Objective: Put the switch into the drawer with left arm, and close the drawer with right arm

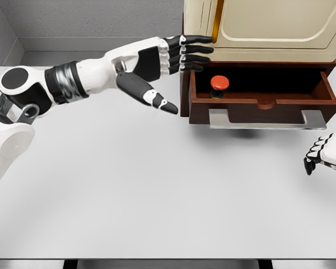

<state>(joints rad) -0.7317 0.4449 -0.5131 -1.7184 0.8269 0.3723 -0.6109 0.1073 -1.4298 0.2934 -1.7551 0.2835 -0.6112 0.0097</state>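
The right hand (pixel 323 153), fingers curled and empty, is cut off below the open drawer (pixel 263 103). Inside its left end sits the red-buttoned switch (pixel 219 85). The left hand (pixel 176 61), spread and empty, hovers left of the drawer.

The drawer (pixel 263 95) stands pulled out, its top open from above; only the switch (pixel 219 85) sits in its left end. The cabinet (pixel 269 28) overhangs its back. The left hand (pixel 182 56) crowds its left corner. The table (pixel 157 196) before it lies bare.
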